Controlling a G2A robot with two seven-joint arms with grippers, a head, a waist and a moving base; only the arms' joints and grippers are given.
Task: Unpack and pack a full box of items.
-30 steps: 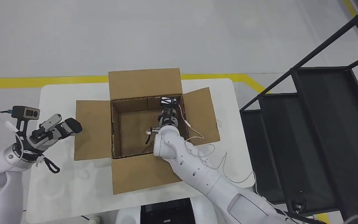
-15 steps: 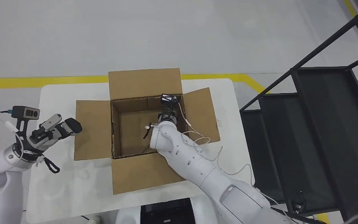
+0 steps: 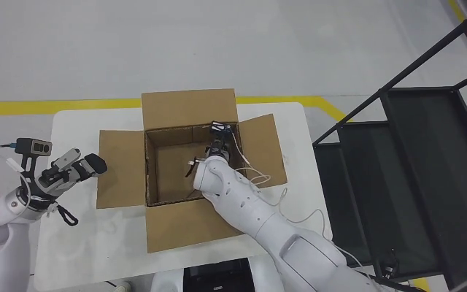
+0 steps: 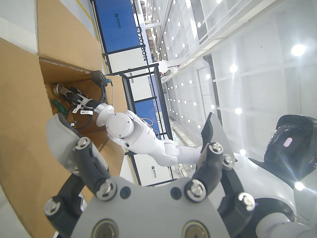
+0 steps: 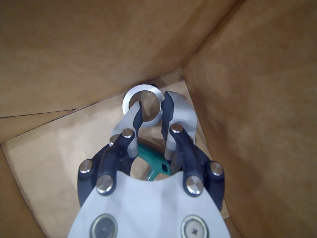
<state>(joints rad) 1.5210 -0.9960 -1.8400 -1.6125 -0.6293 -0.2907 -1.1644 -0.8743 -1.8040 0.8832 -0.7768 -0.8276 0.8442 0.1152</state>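
One metal ring (image 5: 129,94), in a corner of the cardboard box (image 3: 188,109), is just ahead of the right gripper (image 5: 151,108) with fingers part open; the left gripper (image 3: 86,162) hangs outside it, fingers released.

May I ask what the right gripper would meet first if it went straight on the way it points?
Most likely the metal ring directly ahead of the right gripper, in the box's corner; depth is unclear.

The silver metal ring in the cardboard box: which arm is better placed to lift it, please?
Right: the right gripper is at the silver metal ring inside the cardboard box; left gripper hovers outside.
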